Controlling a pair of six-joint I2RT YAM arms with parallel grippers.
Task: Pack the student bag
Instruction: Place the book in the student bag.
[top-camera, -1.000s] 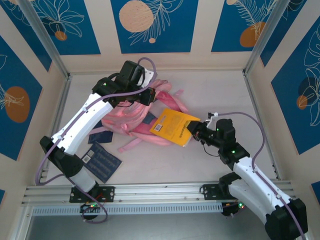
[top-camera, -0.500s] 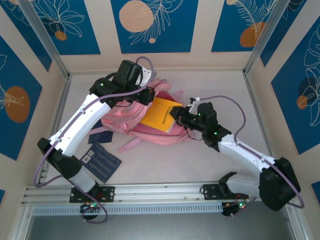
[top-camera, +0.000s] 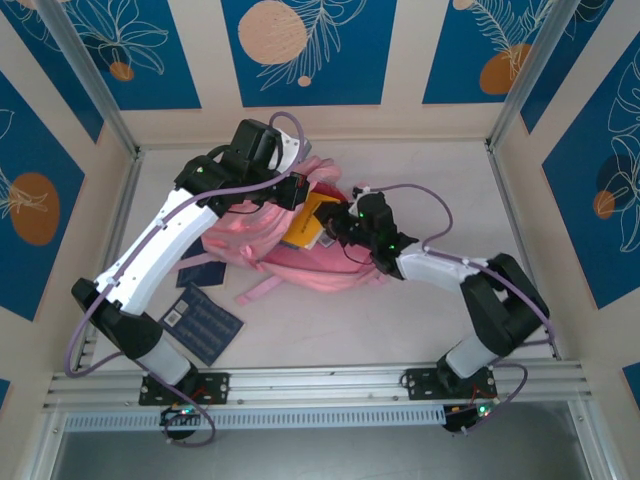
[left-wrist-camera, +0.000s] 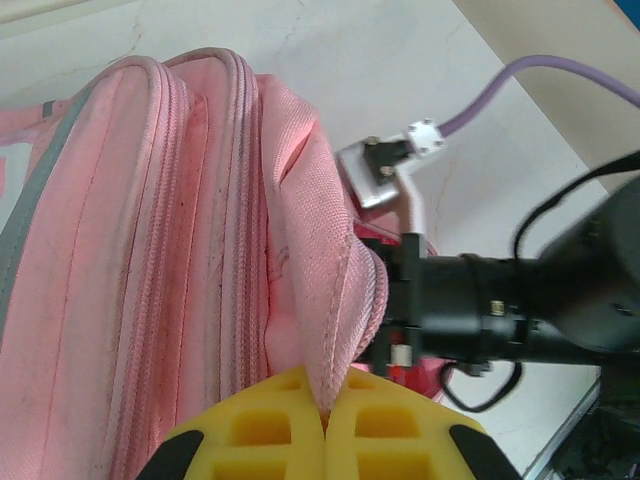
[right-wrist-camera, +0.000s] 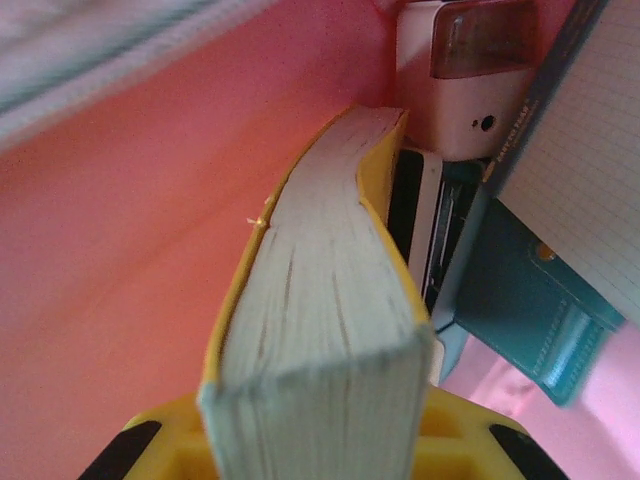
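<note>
Right hand (top-camera: 336, 227) with book (top-camera: 304, 226) inside bag (top-camera: 236, 238)

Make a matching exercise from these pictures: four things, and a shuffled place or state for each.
1 backpack
2 yellow book
3 blue notebook
4 left gripper

A flat on the table, apart from the backpack
B jaws shut on pink fabric
C held by the right gripper, partly inside the backpack
D under both arms, pocket open

Pairs: 1-D, 2-C, 3-A, 4-B
</note>
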